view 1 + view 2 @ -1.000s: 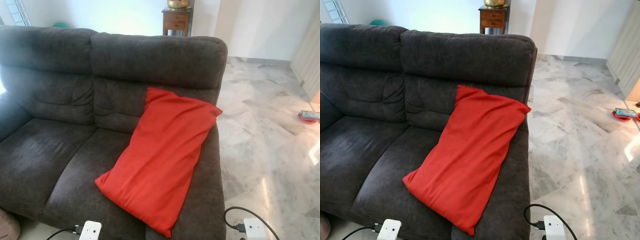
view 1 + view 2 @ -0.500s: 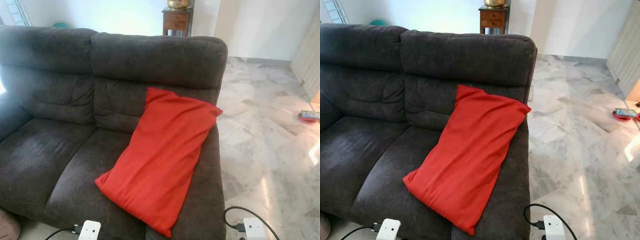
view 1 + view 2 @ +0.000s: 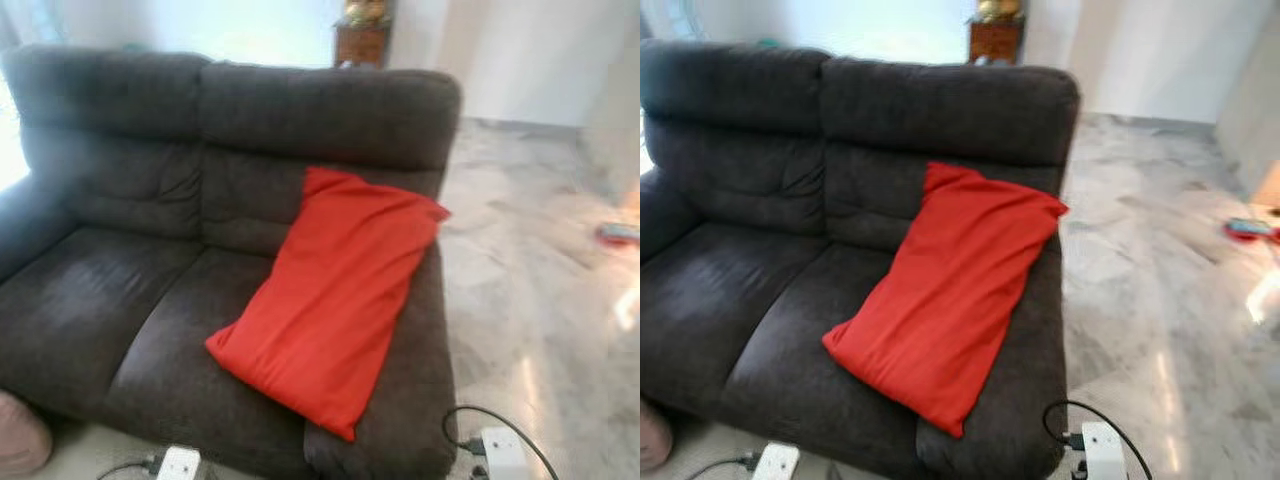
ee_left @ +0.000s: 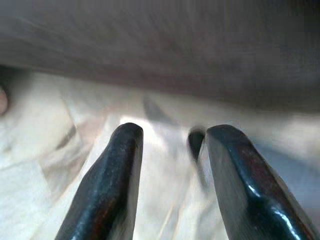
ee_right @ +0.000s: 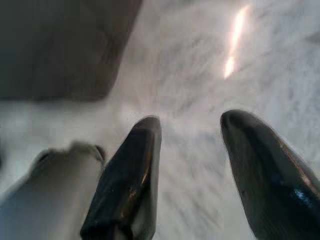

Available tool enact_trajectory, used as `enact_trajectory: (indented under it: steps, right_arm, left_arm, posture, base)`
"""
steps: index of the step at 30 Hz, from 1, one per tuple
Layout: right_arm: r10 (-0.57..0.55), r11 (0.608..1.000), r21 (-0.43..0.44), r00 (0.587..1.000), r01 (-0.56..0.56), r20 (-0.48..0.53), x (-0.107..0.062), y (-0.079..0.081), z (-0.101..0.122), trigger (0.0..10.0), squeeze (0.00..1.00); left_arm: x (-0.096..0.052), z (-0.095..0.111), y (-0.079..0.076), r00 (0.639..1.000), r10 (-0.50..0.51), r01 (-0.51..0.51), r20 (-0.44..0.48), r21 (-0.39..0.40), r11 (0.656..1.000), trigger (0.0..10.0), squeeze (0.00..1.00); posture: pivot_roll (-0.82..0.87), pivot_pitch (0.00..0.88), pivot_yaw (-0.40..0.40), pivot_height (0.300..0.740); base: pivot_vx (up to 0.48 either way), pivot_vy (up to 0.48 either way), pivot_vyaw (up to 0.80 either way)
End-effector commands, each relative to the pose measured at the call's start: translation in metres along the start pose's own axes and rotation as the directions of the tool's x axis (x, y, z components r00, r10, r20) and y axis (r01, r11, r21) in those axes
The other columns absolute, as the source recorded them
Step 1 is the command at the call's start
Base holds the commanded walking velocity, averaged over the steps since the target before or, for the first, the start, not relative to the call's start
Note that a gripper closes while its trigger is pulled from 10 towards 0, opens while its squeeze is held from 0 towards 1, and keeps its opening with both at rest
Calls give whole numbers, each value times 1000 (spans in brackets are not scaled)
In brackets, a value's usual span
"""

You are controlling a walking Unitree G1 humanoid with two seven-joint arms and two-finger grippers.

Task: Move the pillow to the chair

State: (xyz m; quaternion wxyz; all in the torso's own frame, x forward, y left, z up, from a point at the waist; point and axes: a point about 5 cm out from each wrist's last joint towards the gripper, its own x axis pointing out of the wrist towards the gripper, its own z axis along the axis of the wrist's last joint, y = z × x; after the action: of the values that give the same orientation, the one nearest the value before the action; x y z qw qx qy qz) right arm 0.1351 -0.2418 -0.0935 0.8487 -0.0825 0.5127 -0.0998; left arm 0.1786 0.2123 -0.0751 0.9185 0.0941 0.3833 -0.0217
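Observation:
A long red pillow leans slantwise on the right seat of a dark grey two-seat sofa, its top corner against the backrest and its lower end near the seat's front edge. My left gripper hangs low over pale floor in front of the sofa's base, fingers apart and holding nothing. My right gripper also hangs open over the marble floor, beside the sofa's dark side. No chair can be made out.
White boxes with black cables, parts of my own arms, show in front of the sofa. A small wooden side table stands behind it. Marble floor stretches to the right, with a small red object on it.
The whole picture has shifted and blurred, so the camera has moved: the sofa and pillow now sit slightly higher and farther off. The pillow lies as before.

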Motion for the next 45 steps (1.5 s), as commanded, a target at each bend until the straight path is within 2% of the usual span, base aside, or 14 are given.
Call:
enact_trajectory:
  steps: [1, 8, 16, 24, 28, 30, 32, 34, 38, 41, 43, 45]
  right_arm:
    - [-5, 1000, -1, 997, 5, 72, 3, -3, 24, 10000, 0]
    - [-7, 1000, 5, 997, 7, 75, 3, -3, 25, 10000, 0]
    - [-6, 1000, 5, 997, 6, 73, 3, -2, 25, 10000, 0]
    - [9, 1000, -2, 997, -9, 76, 3, 1, 26, 10000, 0]
    - [32, 999, -16, 997, -30, 70, 3, 6, 25, 10000, 0]
    - [17, 1000, -23, 999, -16, 50, 2, 3, 19, 10000, 0]
    - [-2, 1000, -22, 1000, 3, 30, 2, -3, 13, 10000, 0]
    - [-38, 999, -1, 999, 38, 2, 0, -15, 3, 10000, 0]
    - [-69, 997, 19, 997, 70, -25, -2, -26, -8, 10000, 0]
    - [-92, 994, 58, 995, 95, -46, -3, -31, -14, 10000, 0]
    - [-108, 983, 142, 992, 115, -60, -4, -33, -18, 10000, 0]
    - [-109, 979, 167, 992, 118, -65, -4, -32, -19, 10000, 0]
  left_arm:
    - [-7, -20, -6, 997, -17, 17, -69, 3, 1000, 10000, 0]
    - [-5, -16, -6, 998, -14, 14, -56, 5, 1000, 10000, 0]
    - [-7, -20, -7, 998, -14, 15, -67, 3, 1000, 10000, 0]
    - [-5, -13, -10, 998, -64, 66, -30, 93, 993, 10000, 0]
    - [-2, -8, -10, 998, -56, 58, -30, 76, 995, 10000, 0]
    - [-1, -8, -10, 998, -48, 51, -48, 49, 998, 10000, 0]
    - [-1, -9, -10, 997, -52, 55, -57, 55, 997, 10000, 0]
    - [-2, -10, -11, 996, -54, 58, -67, 57, 997, 10000, 0]
    - [-3, -14, -11, 996, -51, 54, -70, 45, 997, 10000, 0]
    - [-5, -17, -10, 996, -49, 52, -78, 43, 998, 10000, 0]
    - [-7, -22, -9, 995, -43, 46, -86, 35, 998, 10000, 0]
    - [-8, -24, -9, 995, -39, 42, -89, 30, 999, 10000, 0]
  posture:
    - [50, 0, -3, 740]
    - [49, 0, -3, 740]
    - [52, 0, -6, 740]
    - [68, 0, -7, 740]
    - [62, 0, -3, 740]
    - [59, 0, 0, 740]
    - [56, 0, 6, 740]
    - [51, 0, 10, 740]
    - [51, 0, 16, 740]
    - [50, 0, 19, 740]
    - [48, 0, 24, 740]
    - [48, 0, 24, 740]
  base:
    - [-270, 0, 0]
    - [0, 0, 0]
    - [0, 0, 0]
    - [0, 0, 0]
    - [0, 0, 0]
    - [0, 0, 0]
    - [0, 0, 0]
    - [0, 0, 0]
    - [0, 0, 0]
    - [0, 0, 0]
    - [0, 0, 0]
    - [0, 0, 0]
